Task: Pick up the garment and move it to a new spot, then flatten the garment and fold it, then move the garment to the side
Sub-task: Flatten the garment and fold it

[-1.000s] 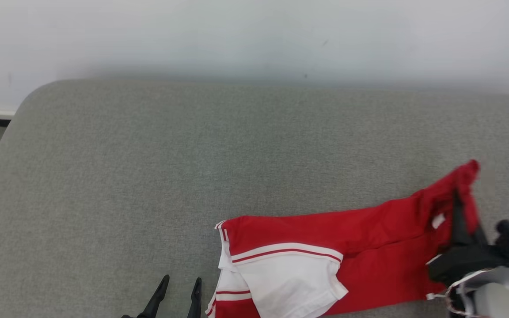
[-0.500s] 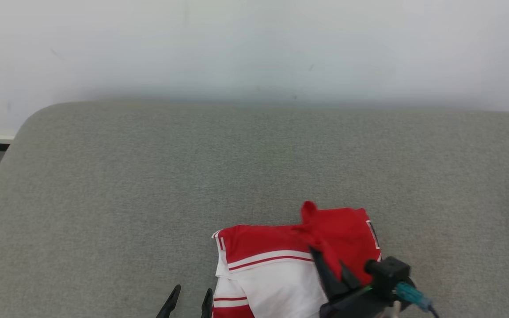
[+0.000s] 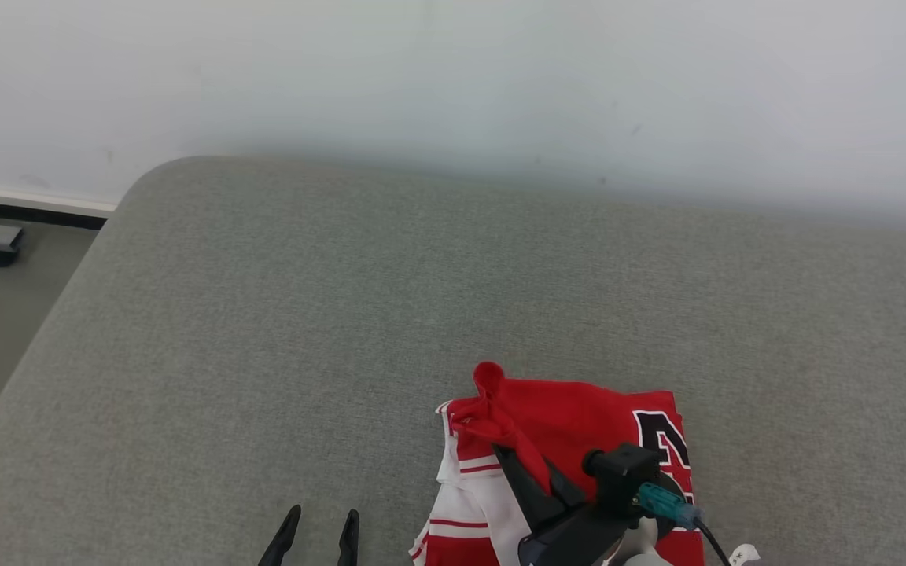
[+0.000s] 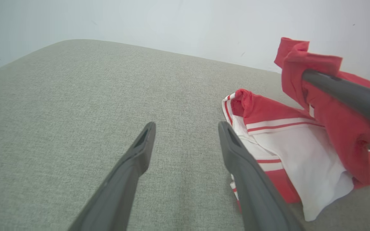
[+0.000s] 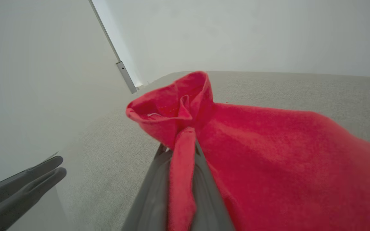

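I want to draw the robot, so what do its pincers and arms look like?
Each pincer has two long, dark grey fingers tapering to points: the left pincer and the right pincer. Behind the right one sits a black boxy block with a teal plug and thin black cable.

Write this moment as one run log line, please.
step: fold | right gripper: shut on garment, red edge raised | left gripper: open, empty, beside garment | surface: grey cushion

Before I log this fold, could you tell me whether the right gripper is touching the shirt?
Touching. The right wrist view shows the right gripper shut on a strip of the red shirt, pinched between its fingers.
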You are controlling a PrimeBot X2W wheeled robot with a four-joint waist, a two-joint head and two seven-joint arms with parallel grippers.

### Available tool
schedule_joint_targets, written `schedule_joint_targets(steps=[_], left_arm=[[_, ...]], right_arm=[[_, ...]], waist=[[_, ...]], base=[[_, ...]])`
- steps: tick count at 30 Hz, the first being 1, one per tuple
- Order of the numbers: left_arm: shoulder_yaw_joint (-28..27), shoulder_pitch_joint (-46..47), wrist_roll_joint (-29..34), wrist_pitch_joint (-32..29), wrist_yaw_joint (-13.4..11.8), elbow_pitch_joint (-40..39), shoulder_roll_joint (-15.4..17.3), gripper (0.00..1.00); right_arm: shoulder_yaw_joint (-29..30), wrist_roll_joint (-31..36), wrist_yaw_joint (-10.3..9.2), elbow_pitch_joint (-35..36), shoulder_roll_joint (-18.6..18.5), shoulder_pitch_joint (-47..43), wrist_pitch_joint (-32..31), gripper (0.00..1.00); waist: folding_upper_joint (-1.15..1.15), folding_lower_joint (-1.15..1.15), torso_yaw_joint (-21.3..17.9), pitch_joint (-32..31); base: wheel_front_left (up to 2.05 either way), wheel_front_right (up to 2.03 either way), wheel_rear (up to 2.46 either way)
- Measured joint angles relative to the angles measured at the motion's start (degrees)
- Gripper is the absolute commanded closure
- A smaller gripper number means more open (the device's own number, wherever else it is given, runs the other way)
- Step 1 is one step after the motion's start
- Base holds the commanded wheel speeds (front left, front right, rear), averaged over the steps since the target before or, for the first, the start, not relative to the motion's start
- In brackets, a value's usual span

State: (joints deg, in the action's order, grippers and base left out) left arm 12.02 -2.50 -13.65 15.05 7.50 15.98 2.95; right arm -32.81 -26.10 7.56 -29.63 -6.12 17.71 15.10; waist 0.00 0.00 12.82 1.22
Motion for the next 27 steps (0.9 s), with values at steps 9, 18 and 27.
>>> schedule_joint_targets(steps=[9, 18, 27], left_arm=[[-0.74, -0.2, 0.0, 0.0, 0.0, -0.15, -0.02, 0.0], [-3.35, 0.3, 2.04, 0.0, -0.47, -0.92, -0.01, 0.0], [-6.05, 0.81, 6.2, 0.0, -3.07, -2.37, -0.02, 0.0]], right_arm=[[3.18, -0.07, 0.0, -1.35, 2.67, 1.29, -0.01, 0.0], [17.89, 8.18, 0.0, 3.19, 2.89, -1.16, -0.01, 0.0], [30.65, 17.89, 0.0, 6.8, 2.71, -6.72, 0.0, 0.0]], waist=[[0.0, 0.0, 0.59, 0.45], [0.0, 0.0, -2.52, 0.64], [0.0, 0.0, -7.01, 0.67]], base=[[0.0, 0.0, 0.0], [0.0, 0.0, 0.0], [0.0, 0.0, 0.0]])
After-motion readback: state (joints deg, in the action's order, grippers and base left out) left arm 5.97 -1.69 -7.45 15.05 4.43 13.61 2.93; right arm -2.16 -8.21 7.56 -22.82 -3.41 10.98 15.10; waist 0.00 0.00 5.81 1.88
